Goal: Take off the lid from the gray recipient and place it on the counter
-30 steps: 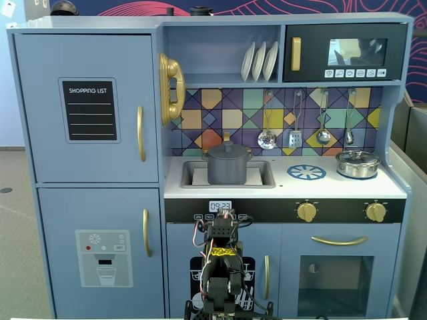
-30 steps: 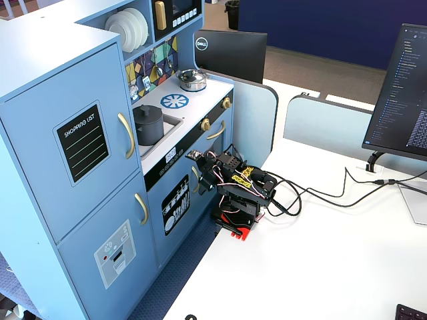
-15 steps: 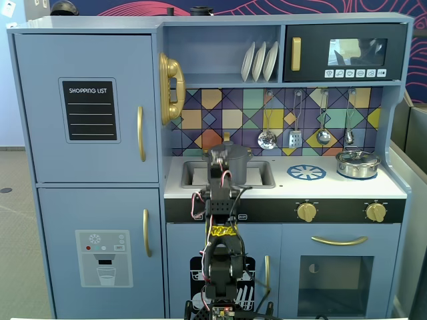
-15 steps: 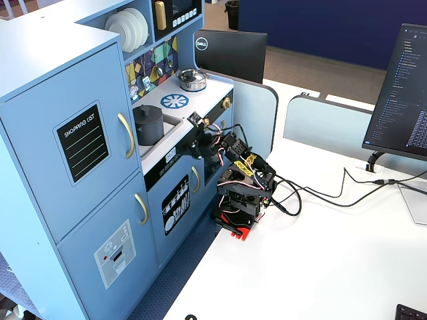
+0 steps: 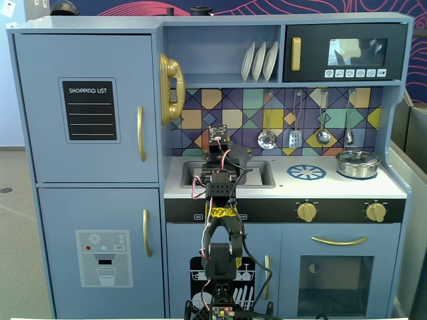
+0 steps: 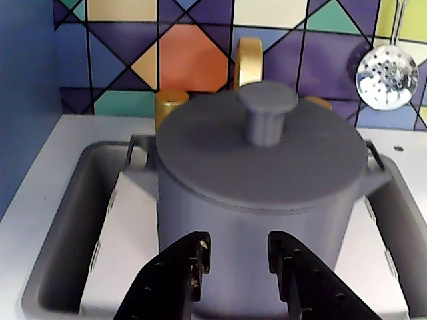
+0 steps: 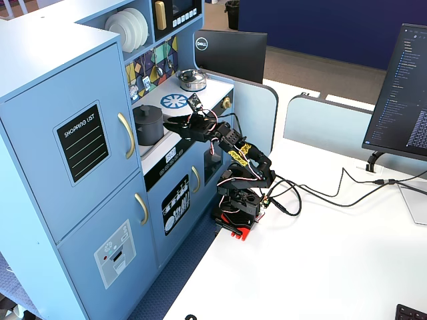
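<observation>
Your gripper [image 6: 235,257] parted narrowly, empty, just in front of the gray recipient [image 6: 257,247], the lid [image 6: 260,157] on top of it, recipient standing in the sink [image 6: 63,227] of the counter [image 5: 333,187].

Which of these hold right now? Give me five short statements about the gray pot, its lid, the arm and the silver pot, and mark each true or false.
1. The flat matte dark-gray lid sits on the dark-gray cylindrical pot. True.
2. That pot stands on the blue round burner print. False: it stands in the sunken sink.
3. The two black fingers grip the lid's knob. False: they are apart, low in front of the pot's wall, in the wrist view.
4. The shiny silver pot stands on the white counter, right of the burner print in a fixed view. True.
5. The silver pot's lid is off. False: it is on.
</observation>
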### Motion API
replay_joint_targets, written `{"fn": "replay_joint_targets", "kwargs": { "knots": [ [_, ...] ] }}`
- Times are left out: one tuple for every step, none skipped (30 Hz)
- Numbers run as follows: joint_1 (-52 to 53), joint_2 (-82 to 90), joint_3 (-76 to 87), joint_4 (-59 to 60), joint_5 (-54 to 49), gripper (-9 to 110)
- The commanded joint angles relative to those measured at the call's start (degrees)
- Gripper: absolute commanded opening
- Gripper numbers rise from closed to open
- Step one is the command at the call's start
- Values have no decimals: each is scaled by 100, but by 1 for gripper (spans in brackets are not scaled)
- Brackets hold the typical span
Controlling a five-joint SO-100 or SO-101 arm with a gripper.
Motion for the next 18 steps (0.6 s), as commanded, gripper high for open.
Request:
{"fn": "replay_joint_targets", "kwargs": {
  "knots": [
    [114, -352, -475, -457, 9, 1],
    [149, -439, -536, -527, 9, 2],
    [176, -519, -580, -624, 44, 4],
    [176, -571, -589, -747, 88, 5],
    [193, -624, -589, -861, 141, 7],
    [211, -668, -615, -905, 167, 9],
    [229, -712, -624, -949, 211, 12],
    [255, -747, -650, -967, 246, 14],
    [272, -791, -668, -993, 281, 16],
    [281, -835, -677, -1055, 325, 17],
    [290, -870, -677, -1143, 369, 20],
    [299, -914, -677, -1204, 404, 22],
    [316, -949, -686, -1248, 439, 24],
    [334, -984, -686, -1310, 457, 24],
    [369, -1028, -677, -1362, 475, 25],
    [396, -1072, -677, -1433, 519, 27],
    [404, -1116, -677, -1459, 536, 27],
    [422, -1160, -677, -1468, 536, 27]
  ]
}}
